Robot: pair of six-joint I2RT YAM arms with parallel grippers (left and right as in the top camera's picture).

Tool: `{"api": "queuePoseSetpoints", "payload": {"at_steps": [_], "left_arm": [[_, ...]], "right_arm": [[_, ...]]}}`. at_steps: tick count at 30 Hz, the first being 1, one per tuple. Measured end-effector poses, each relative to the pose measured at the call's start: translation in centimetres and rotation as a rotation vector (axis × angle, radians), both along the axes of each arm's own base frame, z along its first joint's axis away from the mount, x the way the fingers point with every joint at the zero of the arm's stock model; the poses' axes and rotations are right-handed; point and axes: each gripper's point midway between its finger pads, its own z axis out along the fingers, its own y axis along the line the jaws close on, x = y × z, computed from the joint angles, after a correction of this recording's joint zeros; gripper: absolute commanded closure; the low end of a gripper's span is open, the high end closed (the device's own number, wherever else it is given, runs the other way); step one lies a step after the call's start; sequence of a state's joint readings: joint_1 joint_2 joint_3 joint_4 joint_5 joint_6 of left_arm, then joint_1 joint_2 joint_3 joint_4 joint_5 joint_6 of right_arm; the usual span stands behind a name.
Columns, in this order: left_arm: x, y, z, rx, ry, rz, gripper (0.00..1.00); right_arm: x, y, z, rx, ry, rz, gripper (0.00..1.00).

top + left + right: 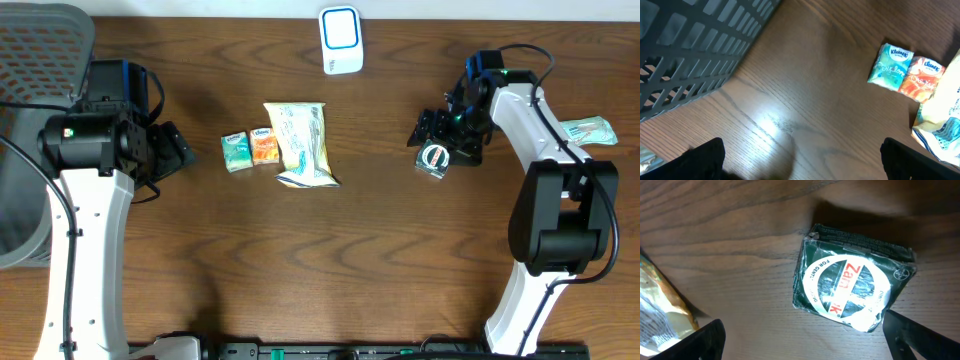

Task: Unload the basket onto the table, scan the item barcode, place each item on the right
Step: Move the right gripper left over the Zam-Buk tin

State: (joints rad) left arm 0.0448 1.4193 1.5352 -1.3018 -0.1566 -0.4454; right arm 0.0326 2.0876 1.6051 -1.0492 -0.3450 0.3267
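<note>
Right gripper (pixel 443 140) hangs just over the green packet (pixel 852 282) with its jaws spread wide, not gripping it. The packet's lying flat on the table (pixel 380 250). The wrist view shows a round white label with red lettering, which is a blur from overhead. Only the overhead view catches the white scanner (pixel 341 40), well apart at the far edge. Left gripper (pixel 800 165) is spread wide too, holding nothing.

We see a grey mesh basket (pixel 45 45) at the far left edge of the brown wood bench (pixel 360 260). Near the middle a teal tissue pack (pixel 236 152) touches an orange tissue pack (pixel 264 147) on its right, both lying flat. Just right of the orange one lies a pale yellow snack bag (pixel 301 145) with blue print, lower end crumpled, and well apart at the far right edge sits a pale green packet (pixel 588 130), partly hidden, print too small for us to read.
</note>
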Motion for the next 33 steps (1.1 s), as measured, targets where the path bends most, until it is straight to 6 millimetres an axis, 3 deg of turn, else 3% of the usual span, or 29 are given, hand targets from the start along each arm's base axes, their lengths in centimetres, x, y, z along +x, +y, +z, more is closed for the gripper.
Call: {"api": "queuePoseSetpoints", "payload": {"at_steps": [9, 15, 24, 27, 33], "left_arm": [[0.0, 0.0, 0.0, 0.000, 0.000, 0.000, 0.02], [0.0, 0.0, 0.0, 0.000, 0.000, 0.000, 0.02], [0.0, 0.0, 0.0, 0.000, 0.000, 0.000, 0.02], [0.0, 0.0, 0.0, 0.000, 0.000, 0.000, 0.02], [0.0, 0.0, 0.0, 0.000, 0.000, 0.000, 0.02]], "right_arm": [[-0.3, -0.4, -1.9, -0.092, 0.018, -0.082, 0.06], [0.9, -0.4, -1.9, -0.105, -0.035, -0.110, 0.07], [0.6, 0.0, -1.9, -0.114, -0.029, -0.099, 0.04], [-0.1, 0.4, -1.9, -0.120, -0.005, -0.081, 0.01], [-3.6, 3.3, -1.7, -0.053, 0.124, -0.021, 0.01]]}}
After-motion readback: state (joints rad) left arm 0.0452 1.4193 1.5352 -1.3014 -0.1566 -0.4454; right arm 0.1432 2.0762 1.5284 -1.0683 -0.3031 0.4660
